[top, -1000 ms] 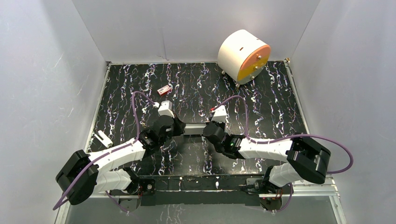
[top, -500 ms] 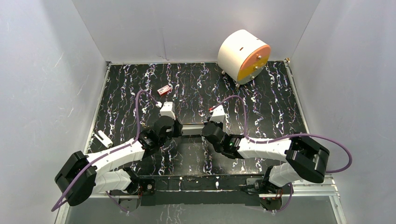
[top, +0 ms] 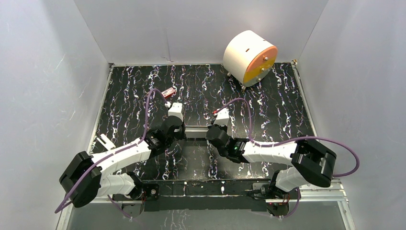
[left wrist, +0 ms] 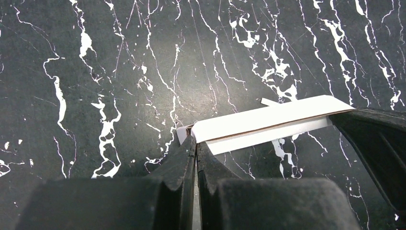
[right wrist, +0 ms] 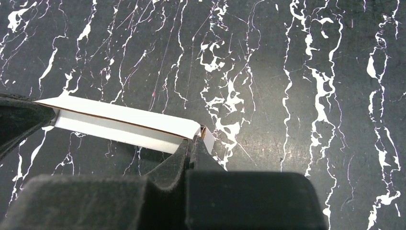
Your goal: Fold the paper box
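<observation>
The paper box is a flat, folded white cardboard strip held level above the table between both arms. My left gripper is shut on its left end, where the box runs off to the right toward the other gripper's dark fingers. My right gripper is shut on its right end, where the box runs left. In the top view the left gripper and right gripper face each other with the strip between them.
A big white cylinder with an orange face stands at the back right. A tiny red item lies at the back left of centre. A small white piece lies by the left wall. White walls close three sides.
The left arm's wrist has moved to the right, and the right wrist a little left. The two grippers stand about as far apart as before, still holding the box.
</observation>
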